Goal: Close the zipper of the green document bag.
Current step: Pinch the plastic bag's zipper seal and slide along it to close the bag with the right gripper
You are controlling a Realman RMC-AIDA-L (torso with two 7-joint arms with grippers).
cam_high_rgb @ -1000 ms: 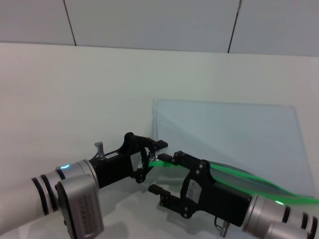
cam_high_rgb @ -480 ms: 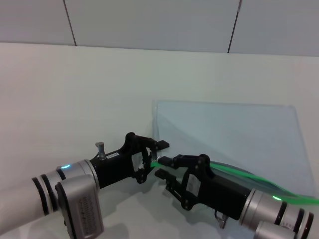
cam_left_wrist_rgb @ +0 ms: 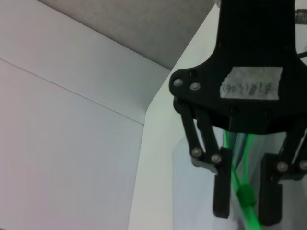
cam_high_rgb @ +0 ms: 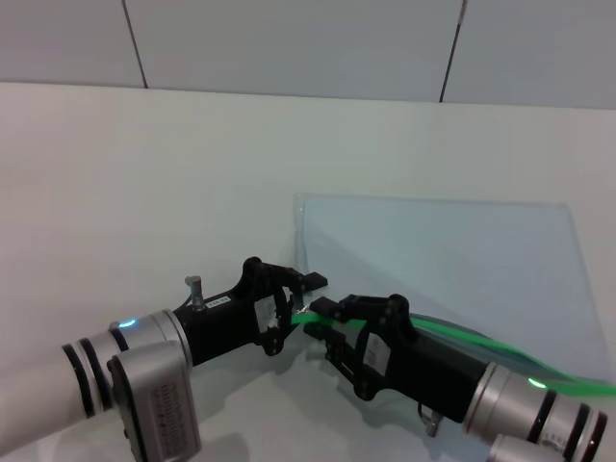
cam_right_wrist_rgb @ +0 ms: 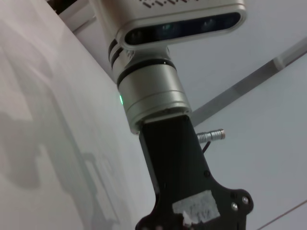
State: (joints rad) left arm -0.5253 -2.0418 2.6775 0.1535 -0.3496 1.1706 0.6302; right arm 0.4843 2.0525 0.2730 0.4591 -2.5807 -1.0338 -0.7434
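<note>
The green document bag [cam_high_rgb: 433, 260] lies flat on the white table, right of centre. Its zipper [cam_high_rgb: 481, 346] is a bright green strip along the near edge, arching up off the table. My left gripper [cam_high_rgb: 300, 308] is closed on the strip's left end, which runs in between its fingers. My right gripper [cam_high_rgb: 315, 319] faces it from the right, almost tip to tip. The left wrist view shows the right gripper [cam_left_wrist_rgb: 244, 211] mostly closed, its fingers [cam_left_wrist_rgb: 220, 191] either side of the zipper's slider [cam_left_wrist_rgb: 246, 196] with a small gap on each side.
The white table [cam_high_rgb: 144, 173] stretches to the left and behind the bag. A grey panelled wall [cam_high_rgb: 289, 38] rises at the back. In the right wrist view the left arm's silver wrist [cam_right_wrist_rgb: 151, 96], the left gripper's black body and bare table show.
My right gripper shifted slightly and turned a little at the green strip, and its fingers narrowed from wide open around the slider. The left arm has not moved.
</note>
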